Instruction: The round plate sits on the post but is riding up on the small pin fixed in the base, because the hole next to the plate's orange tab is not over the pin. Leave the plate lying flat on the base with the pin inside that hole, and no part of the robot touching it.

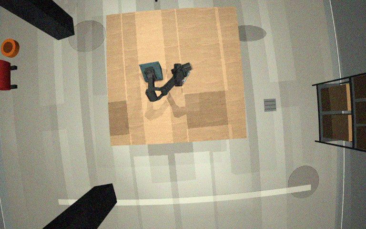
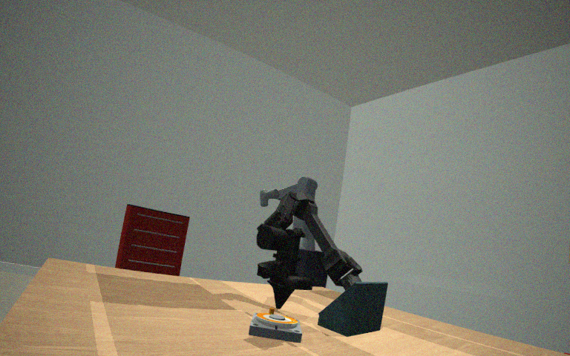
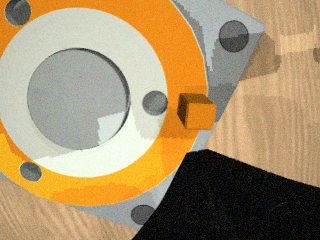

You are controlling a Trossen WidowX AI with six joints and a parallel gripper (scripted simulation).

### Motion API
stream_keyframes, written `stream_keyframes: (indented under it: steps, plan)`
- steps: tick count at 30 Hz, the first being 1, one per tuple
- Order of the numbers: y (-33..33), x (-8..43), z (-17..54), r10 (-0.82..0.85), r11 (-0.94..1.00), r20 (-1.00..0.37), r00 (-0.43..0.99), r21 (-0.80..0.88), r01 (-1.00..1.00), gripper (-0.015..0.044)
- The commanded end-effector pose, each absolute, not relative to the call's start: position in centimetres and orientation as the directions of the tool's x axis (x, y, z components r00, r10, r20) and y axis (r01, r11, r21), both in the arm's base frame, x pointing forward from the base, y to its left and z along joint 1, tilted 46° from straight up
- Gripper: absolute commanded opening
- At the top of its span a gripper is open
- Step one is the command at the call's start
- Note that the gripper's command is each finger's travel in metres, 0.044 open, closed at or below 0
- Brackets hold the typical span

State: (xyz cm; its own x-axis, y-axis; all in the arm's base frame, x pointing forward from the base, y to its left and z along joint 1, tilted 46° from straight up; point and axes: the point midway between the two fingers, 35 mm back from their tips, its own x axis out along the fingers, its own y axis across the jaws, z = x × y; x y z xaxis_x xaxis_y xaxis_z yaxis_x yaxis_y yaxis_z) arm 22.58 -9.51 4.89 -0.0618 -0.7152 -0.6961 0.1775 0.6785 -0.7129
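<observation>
The round plate (image 2: pixel 289 321) (image 3: pixel 185 70), orange with a white inner ring, sits around the grey post (image 3: pixel 75 100) on the square grey base (image 2: pixel 274 334) (image 3: pixel 215 15). In the exterior view a gap shows under its near rim, with a small dark mark that may be the pin (image 2: pixel 276 326). The orange tab (image 2: pixel 271 310) (image 3: pixel 201 114) stands at the rim, beside a hole (image 3: pixel 155 102) showing grey; no pin can be made out in it. My gripper (image 2: pixel 277 307) (image 3: pixel 197 162) is shut and empty, its tips close to the tab. Whether they touch the plate is unclear.
The teal wedge-shaped mount (image 1: pixel 159 64) (image 2: pixel 357 310) of the arm stands on the wooden table (image 1: pixel 205 54) (image 2: pixel 168 327), beside the base. A red drawer cabinet (image 2: pixel 153 241) stands beyond the table. The arm hides most of the base in the top view.
</observation>
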Motion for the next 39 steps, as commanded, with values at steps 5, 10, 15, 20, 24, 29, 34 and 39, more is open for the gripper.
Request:
stream_keyframes:
  steps: [5, 10, 15, 20, 24, 29, 34, 39]
  plan:
    - [-10.2, 22.7, 4.4, -0.719, 0.676, -0.692, -0.061, -0.717, 0.169, 0.0000]
    - [-10.5, 23.2, 4.7, -0.719, 0.676, -0.692, -0.061, -0.717, 0.169, 0.0000]
    - [-10.8, 23.8, 4.9, -0.719, 0.676, -0.692, -0.061, -0.717, 0.169, 0.0000]
    - [-11.0, 24.1, 5.0, -0.720, 0.676, -0.692, -0.061, -0.718, 0.170, 0.0000]
    - [-11.0, 24.1, 5.0, -0.720, 0.676, -0.692, -0.061, -0.718, 0.170, 0.0000]
    - [-11.0, 24.1, 5.0, -0.720, 0.676, -0.692, -0.061, -0.718, 0.170, 0.0000]
    - [-11.0, 24.1, 5.0, -0.720, 0.676, -0.692, -0.061, -0.718, 0.170, 0.0000]
    - [-11.0, 24.1, 5.0, -0.720, 0.676, -0.692, -0.061, -0.718, 0.170, 0.0000]
